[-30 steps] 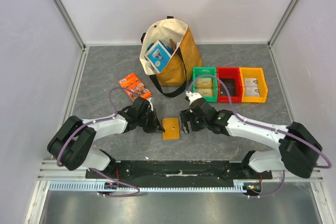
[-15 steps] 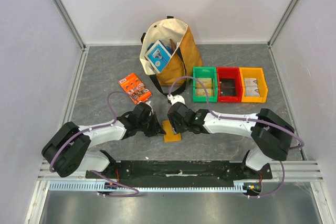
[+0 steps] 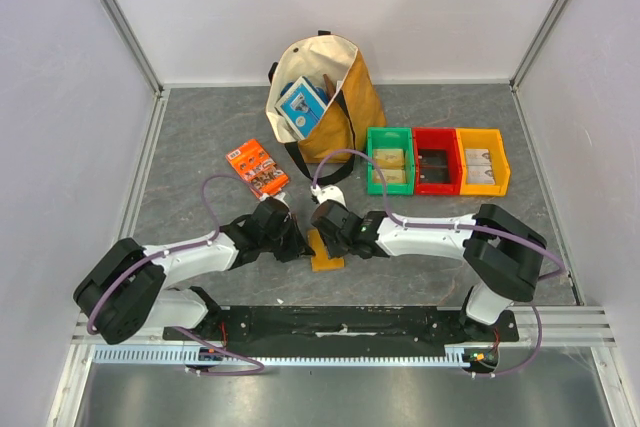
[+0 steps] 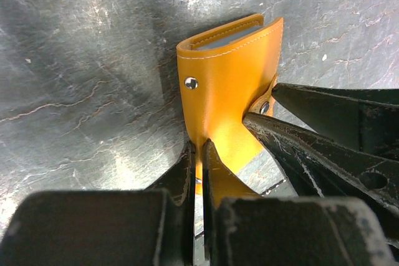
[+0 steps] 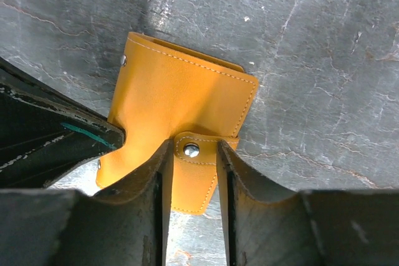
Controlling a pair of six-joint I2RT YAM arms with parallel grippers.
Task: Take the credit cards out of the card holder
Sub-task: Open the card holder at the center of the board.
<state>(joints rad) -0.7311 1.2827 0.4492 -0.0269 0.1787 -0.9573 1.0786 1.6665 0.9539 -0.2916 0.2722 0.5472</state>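
- The flat orange-tan folding card holder (image 3: 326, 250) is on the grey stone-patterned table (image 3: 200, 147), near the front edge, between the 2 arms.
- The card holder is folded. In the left wrist view a strip of pale blue-grey lining (image 4: 227, 34) shows at its far edge.
- Left gripper (image 4: 197, 154): clenched on the near edge of the card holder, with a thin sliver of orange pinched between its 2 black fingers.
- Right gripper (image 5: 193, 146): its 2 fingers straddle the small closing tab (image 5: 194, 182), 1 finger on each side, and the metal snap stud (image 5: 191, 150) sits between them.
- I cannot tell whether the right fingers press on the tab or only flank it.
- The 2 grippers meet the card holder from opposite sides, their tips close together.
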